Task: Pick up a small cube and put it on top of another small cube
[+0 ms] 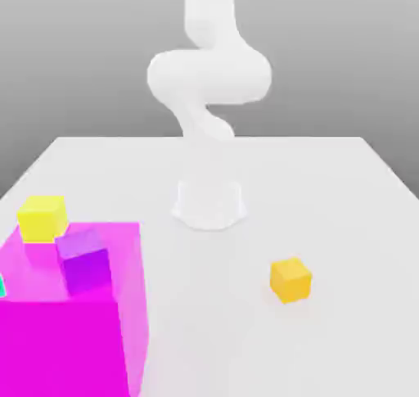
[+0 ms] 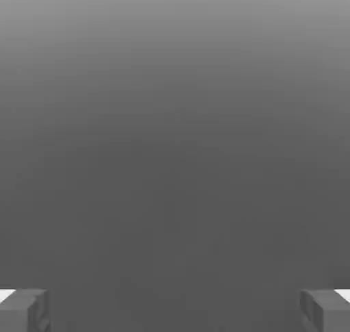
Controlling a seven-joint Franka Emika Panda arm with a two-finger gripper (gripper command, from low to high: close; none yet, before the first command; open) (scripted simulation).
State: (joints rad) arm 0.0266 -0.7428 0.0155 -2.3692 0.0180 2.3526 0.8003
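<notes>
Magenta box-shaped block (image 1: 65,346), large and smooth, stands nearest the camera, between seven and eight o'clock on a dial laid over the exterior view, twelve at its far side. At eight o'clock, a sliver of a cyan object (image 1: 2,286) shows at the frame's edge; its shape cannot be determined. A small purple cube (image 1: 86,264), also near eight, appears to rest on the block's top, turned askew. Between four and five o'clock, a small orange cube (image 1: 290,281) sits directly on the white tabletop (image 1: 213,305), well apart from the block. Nearly at nine, a small yellow cube (image 1: 42,219) stands by the block's rear edge, apparently on it.

Farthest, at twelve, rises the white robot arm (image 1: 209,76). Its two-finger gripper (image 2: 175,310), seen in the hand view, has its fingers spread wide with nothing between them.

Progress: no cube is lifted and none is seen stacked upon another. Grasp, lift, placement and release all remain, in my judgement. Which cube is intended for lifting cannot be established.
</notes>
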